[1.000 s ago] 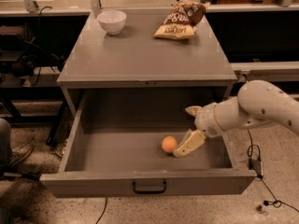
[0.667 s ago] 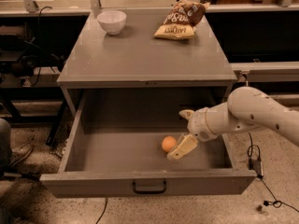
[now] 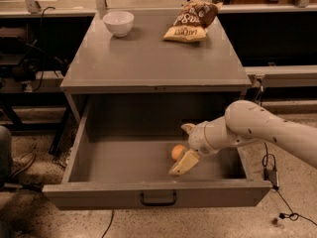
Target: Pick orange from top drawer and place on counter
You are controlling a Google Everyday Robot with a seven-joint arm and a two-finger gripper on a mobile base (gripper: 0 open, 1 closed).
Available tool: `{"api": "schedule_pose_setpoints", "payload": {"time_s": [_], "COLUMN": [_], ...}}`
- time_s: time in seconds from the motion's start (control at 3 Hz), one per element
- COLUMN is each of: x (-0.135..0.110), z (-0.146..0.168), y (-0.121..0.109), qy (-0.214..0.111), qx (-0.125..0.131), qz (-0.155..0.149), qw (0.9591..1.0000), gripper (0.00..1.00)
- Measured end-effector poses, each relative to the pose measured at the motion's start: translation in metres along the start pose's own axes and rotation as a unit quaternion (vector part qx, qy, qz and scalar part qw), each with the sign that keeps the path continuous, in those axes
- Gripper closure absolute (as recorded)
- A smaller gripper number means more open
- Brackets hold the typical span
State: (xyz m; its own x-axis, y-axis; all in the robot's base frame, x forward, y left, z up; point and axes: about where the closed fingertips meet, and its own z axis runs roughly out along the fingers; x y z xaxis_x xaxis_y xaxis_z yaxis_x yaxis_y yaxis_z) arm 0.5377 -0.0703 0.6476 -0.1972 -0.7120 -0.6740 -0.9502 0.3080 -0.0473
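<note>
The orange [image 3: 177,151] lies on the floor of the open top drawer [image 3: 124,160], right of its middle. My gripper [image 3: 184,147] reaches down into the drawer from the right on a white arm. It is open, with one cream finger [image 3: 182,164] in front of the orange and the other [image 3: 187,128] behind it, so the orange sits at the gap between them. I cannot tell whether either finger touches the fruit. The grey counter [image 3: 148,58] above the drawer has a bare middle.
A white bowl [image 3: 118,23] stands at the counter's back left and a chip bag [image 3: 190,21] at its back right. The drawer's front panel with a dark handle [image 3: 158,199] juts toward the camera. A cable [image 3: 270,172] lies on the floor at the right.
My gripper has moved left inside the drawer, up to the orange. The orange has stayed where it was.
</note>
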Motion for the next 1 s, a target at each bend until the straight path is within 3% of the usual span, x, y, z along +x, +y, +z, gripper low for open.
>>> {"api": "schedule_pose_setpoints", "payload": {"time_s": [1.0], "x": [0.014], "z": [0.024], "y": [0.006], "qy": [0.028], "qx": [-0.016], "qz": [-0.004], "qw": [0.9995], "gripper": [0.00]}}
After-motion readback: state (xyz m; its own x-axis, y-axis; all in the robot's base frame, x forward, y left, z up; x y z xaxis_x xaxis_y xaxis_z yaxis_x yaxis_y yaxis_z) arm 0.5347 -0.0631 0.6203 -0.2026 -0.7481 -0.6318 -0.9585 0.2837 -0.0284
